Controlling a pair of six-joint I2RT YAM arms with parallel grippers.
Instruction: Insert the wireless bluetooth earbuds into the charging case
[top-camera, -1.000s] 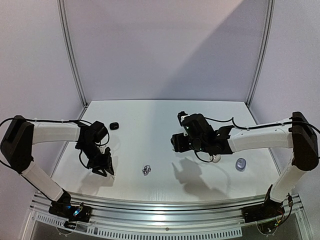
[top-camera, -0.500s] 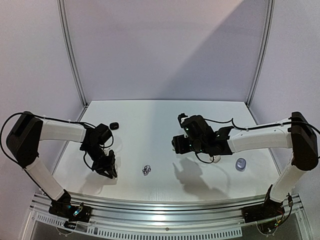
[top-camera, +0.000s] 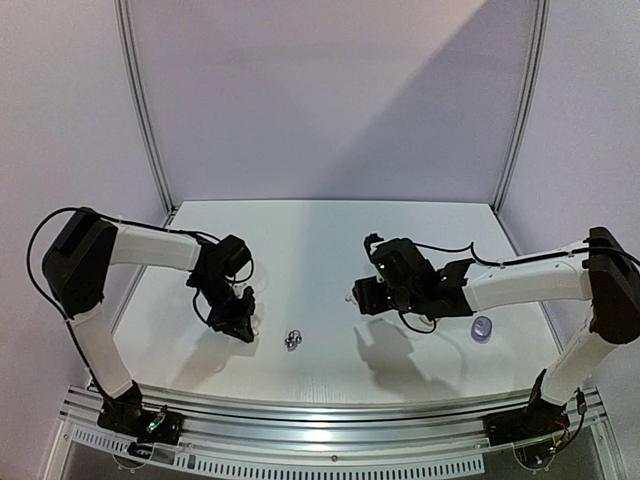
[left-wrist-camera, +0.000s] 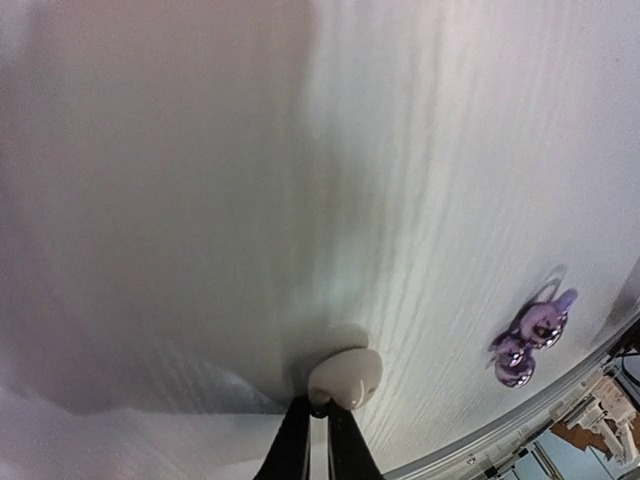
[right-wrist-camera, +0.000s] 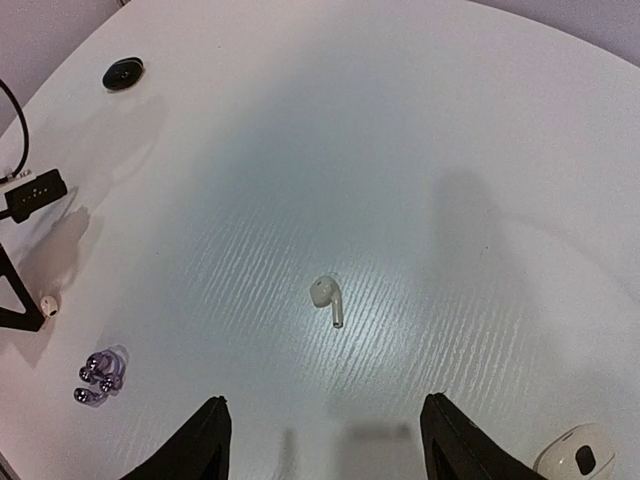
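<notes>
**One white earbud pinched at left, another loose mid-counter**

Toward the left edge of the counter (top-camera: 300, 240), near the front: left end effector (top-camera: 242, 328), squeezed narrow on the held white earbud (left-wrist-camera: 345, 378), both fingertips (left-wrist-camera: 348, 450) meeting at its base. Low over the white surface, a soft shadow right under the bud; touching or just clear, cannot tell.

Toward the far-left corner, seen from the right wrist: black pebble-shaped case (right-wrist-camera: 122, 73), well apart from everything else.

Just right of the left end effector, close to the near edge: silvery earbuds (top-camera: 293, 340), a pair lying against each other, glossy and purple-tinted from the left wrist.

Around the middle of the counter: loose white earbud (right-wrist-camera: 326, 295), flat on its side, stem pointing toward the right end effector (right-wrist-camera: 325, 400). That one near the bud, spread wide, nothing between its fingers.

Just beside one of those fingers, at the bottom corner of the right wrist view: white case (right-wrist-camera: 578, 460), cut off by the frame.

Nearer the right edge: pale bluish case (top-camera: 482, 328), alone.
</notes>
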